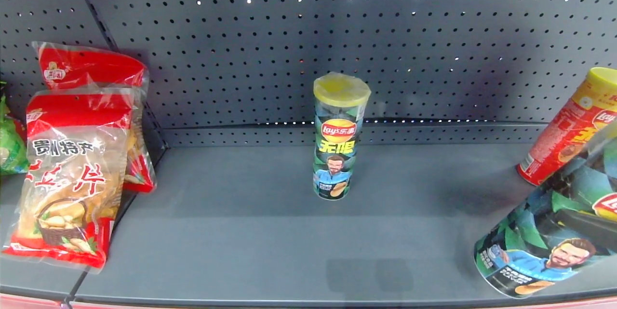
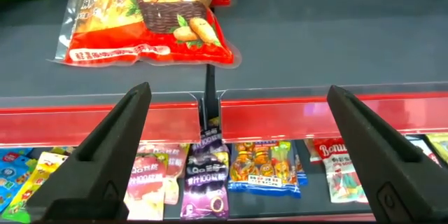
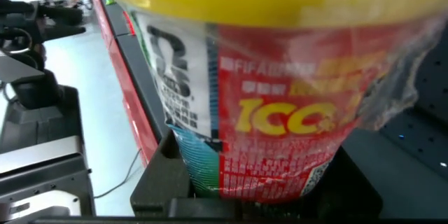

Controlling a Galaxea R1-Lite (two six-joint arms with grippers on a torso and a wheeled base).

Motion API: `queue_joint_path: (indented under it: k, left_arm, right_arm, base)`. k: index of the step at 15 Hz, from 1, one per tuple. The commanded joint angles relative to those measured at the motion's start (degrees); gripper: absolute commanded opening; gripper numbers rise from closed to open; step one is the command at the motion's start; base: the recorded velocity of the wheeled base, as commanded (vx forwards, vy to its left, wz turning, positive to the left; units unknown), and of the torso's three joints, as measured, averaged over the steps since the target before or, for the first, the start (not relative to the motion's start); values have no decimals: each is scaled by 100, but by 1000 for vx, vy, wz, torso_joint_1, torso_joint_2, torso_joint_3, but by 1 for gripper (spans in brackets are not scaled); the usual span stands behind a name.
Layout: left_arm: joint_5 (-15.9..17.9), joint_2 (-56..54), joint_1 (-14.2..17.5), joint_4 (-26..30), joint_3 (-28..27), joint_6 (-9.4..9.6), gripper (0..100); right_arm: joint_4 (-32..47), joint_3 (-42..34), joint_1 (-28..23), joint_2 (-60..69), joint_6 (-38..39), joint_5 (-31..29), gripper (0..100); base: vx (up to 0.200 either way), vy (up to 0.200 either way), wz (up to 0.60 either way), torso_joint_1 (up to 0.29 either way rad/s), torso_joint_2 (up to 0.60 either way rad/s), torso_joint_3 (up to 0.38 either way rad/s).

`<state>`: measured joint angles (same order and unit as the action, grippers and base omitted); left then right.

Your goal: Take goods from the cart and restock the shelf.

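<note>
A green chip can (image 1: pixel 341 135) with a yellow lid stands upright in the middle of the grey shelf (image 1: pixel 241 232). At the shelf's right end a red can (image 1: pixel 564 130) stands and a green can (image 1: pixel 540 246) hangs tilted over the shelf board. My right gripper (image 3: pixel 266 199) is shut on this green can, its black fingers (image 3: pixel 164 175) on either side. My left gripper (image 2: pixel 238 175) is open and holds nothing. It hovers in front of the shelf's red front rail (image 2: pixel 280 115), below the bag of snacks.
Red bags of potato snacks (image 1: pixel 72 174) lean at the shelf's left end, a green bag (image 1: pixel 9 145) beyond them. A perforated back panel (image 1: pixel 337 34) closes the shelf. A lower shelf holds several candy packs (image 2: pixel 262 168). Open shelf floor lies on both sides of the middle can.
</note>
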<state>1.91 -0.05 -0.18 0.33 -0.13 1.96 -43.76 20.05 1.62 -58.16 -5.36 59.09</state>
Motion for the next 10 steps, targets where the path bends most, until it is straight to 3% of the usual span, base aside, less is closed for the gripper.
queue_joint_path:
  k: [1, 4, 6, 7, 8, 10]
  left_arm:
    - [11, 5, 1, 2, -4, 23, 100]
    - [169, 5, 1, -33, -48, 85, 100]
    - [564, 611, -17, -367, -1279, -3, 100]
    - [969, 1578, -324, -446, -2571, -29, 100]
    - [1065, 1921, -509, -393, -3019, -73, 100]
    - [1435, 2809, -1406, -455, -3107, -601, 100]
  right_arm:
    - [-9, 16, 110, -204, -9, 6, 0]
    - [-9, -1, 374, -204, 0, -3, 0]
    - [-9, -28, 383, -196, -9, 15, 0]
    - [-9, -45, 383, -213, -9, 24, 0]
    - [-9, -72, 383, -196, 0, 24, 0]
    - [-9, -81, 383, -152, 0, 33, 0]
  base:
    - [0, 0, 0, 0, 0, 0]
    - [0, 0, 0, 0, 0, 0]
    - [0, 0, 0, 0, 0, 0]
    - [0, 0, 0, 0, 0, 0]
    - [0, 0, 0, 0, 0, 0]
    - [0, 0, 0, 0, 0, 0]
